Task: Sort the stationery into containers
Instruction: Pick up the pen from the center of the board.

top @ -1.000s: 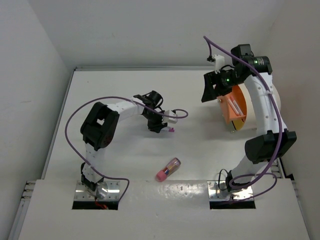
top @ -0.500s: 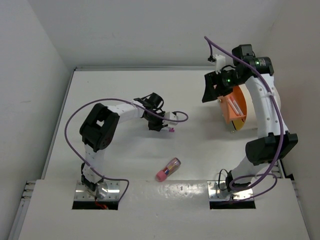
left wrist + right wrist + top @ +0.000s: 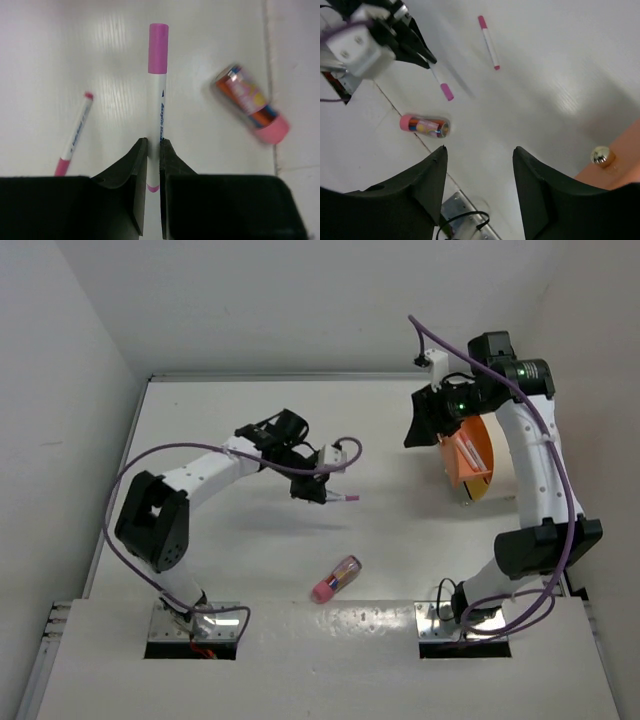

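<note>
Robot lab cell — bare white walls, white table, bolted arm bases

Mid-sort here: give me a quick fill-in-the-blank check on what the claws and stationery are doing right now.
The left claw is shut on a white pen with a ____ cap.
The right claw stands ____ and holds nothing.
The drum has a round end face coloured ____.
The tube lies on the table, held by ____ claw.
Missing words: pink; open; orange; neither.
</note>
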Motion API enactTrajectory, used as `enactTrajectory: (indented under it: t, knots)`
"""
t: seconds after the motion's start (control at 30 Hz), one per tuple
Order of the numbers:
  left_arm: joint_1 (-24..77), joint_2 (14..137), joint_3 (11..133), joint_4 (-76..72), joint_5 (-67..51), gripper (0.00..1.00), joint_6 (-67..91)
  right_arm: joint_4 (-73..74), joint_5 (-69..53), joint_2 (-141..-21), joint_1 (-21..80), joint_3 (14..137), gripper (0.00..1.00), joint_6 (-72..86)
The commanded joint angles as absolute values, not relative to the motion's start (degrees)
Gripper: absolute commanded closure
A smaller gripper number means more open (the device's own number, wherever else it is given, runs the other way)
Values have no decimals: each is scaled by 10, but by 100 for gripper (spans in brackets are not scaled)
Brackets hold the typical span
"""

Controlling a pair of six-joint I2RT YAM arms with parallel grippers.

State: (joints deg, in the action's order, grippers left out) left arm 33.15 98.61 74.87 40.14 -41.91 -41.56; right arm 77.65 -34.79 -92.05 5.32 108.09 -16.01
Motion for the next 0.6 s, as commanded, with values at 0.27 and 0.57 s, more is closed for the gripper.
enactTrajectory:
  t: [0.27, 0.57]
  knots:
    - [234, 825, 628, -160, -714, 100, 171, 509, -536, -698, 65, 863, 39, -53]
    - [194, 844, 604, -582, -591, 100, 606, 126, -618, -708, 83, 761, 33, 391]
